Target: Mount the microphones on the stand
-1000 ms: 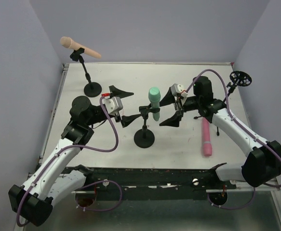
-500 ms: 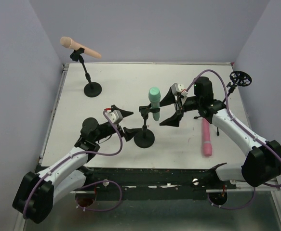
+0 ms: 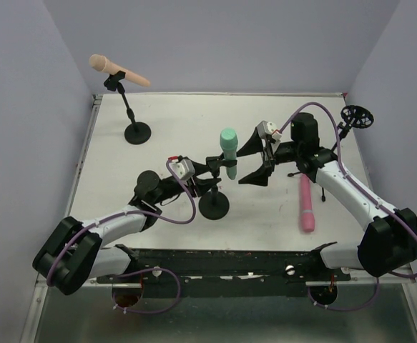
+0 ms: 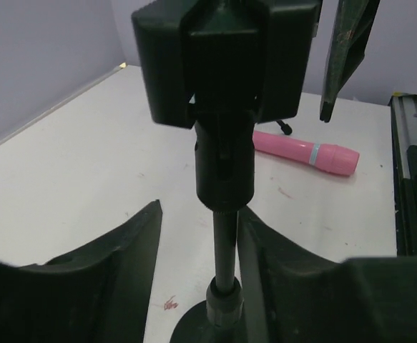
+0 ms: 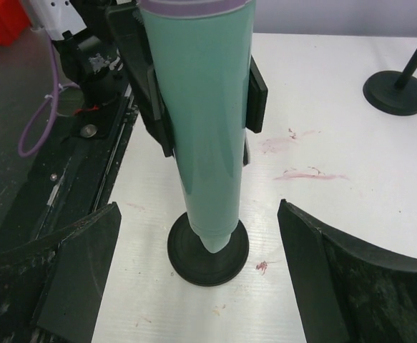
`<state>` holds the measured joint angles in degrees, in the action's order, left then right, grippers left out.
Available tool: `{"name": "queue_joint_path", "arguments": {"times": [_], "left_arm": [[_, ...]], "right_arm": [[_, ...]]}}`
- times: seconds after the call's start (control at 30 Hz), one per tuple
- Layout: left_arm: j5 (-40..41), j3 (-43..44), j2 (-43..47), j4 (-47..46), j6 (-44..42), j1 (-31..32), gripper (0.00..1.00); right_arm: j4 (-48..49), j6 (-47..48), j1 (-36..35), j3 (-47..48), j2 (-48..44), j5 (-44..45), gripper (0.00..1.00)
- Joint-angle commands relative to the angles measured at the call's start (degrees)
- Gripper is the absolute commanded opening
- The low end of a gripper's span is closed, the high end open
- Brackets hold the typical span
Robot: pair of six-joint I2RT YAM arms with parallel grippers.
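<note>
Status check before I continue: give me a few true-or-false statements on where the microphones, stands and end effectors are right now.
1. The pink microphone lies on the table. True.
2. The teal microphone lies on the table. False: it stands clipped in the centre stand.
3. The peach microphone sits in the far-left stand. True.
4. The right end effector is shut on the teal microphone. False: it is open beside it.
5. The left end effector straddles the centre stand's pole. True.
</note>
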<state>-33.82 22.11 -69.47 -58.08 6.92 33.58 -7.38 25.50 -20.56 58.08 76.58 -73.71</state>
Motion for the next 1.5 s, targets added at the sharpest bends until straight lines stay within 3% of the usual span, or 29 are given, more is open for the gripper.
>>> {"name": "queue_joint_path", "arguments": {"times": [0.0,0.13,0.3,0.5,0.8,1.17,1.47], "left_arm": [[-0.01,0.13,-0.49,-4.14,0.20,0.61,0.42],[-1.50,0.04,-1.19,-4.40,1.25,0.78,0.33],[-0.81,-1.27,0.38,-6.24,2.49,0.70,0.01],[8.50,-5.49,9.95,-4.76,0.55,-3.34,0.00],[24.31,-5.94,20.61,3.68,-5.77,-20.73,0.00],[20.04,-1.02,9.46,-7.82,0.02,-45.16,0.00],[14.41,6.45,-6.10,-17.14,6.17,-53.00,0.00]], "right_arm": [[0.87,-0.45,0.08,-0.69,0.85,-1.79,0.98],[0.78,-0.53,0.25,-0.69,0.59,-1.87,0.98],[0.78,-0.54,0.25,-0.69,0.33,-1.87,0.98],[0.43,-0.36,0.69,-0.61,-0.20,-2.22,0.98],[-0.44,0.52,0.96,-0.78,-0.55,-2.66,0.98],[-0.71,0.43,0.96,-0.61,-0.38,-3.81,0.98],[-0.97,0.43,1.04,-0.52,0.59,-3.89,0.98]]}}
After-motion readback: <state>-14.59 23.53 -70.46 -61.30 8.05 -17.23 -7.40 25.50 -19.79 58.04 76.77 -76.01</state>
